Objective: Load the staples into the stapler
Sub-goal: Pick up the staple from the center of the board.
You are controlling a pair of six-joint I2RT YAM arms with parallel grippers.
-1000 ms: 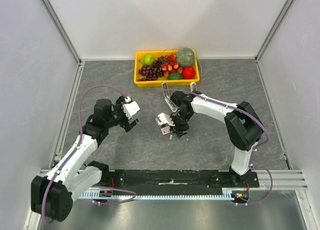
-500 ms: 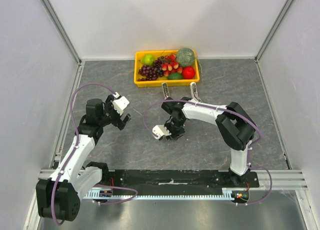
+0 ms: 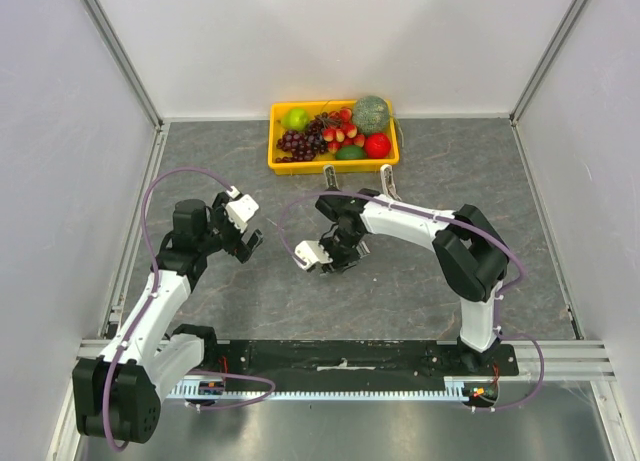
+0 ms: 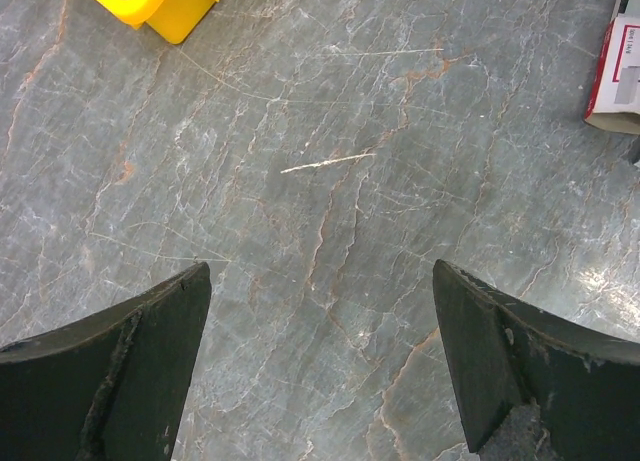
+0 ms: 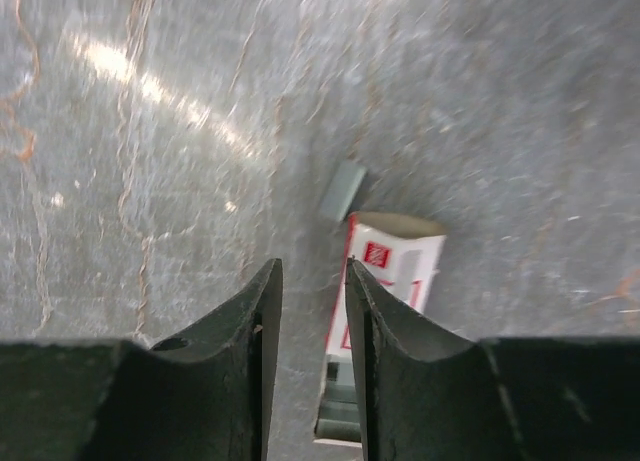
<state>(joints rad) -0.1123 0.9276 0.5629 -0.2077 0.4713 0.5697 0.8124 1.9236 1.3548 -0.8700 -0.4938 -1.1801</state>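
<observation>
Red-and-white staples box (image 5: 400, 266) lies flat on the marbled grey tabletop (image 4: 330, 101), below the fingers of my right claw (image 5: 312, 271), not between the two. That claw's fingers stand close, with a slim empty gap. A small grey strip (image 5: 347, 189) sits just off the box's far corner. My left claw (image 4: 320, 281) hangs spread wide, well apart from the box.

No legible text; red-and-white print on staples box (image 5: 392, 279) too blurred to read (small red logo-like square).
</observation>
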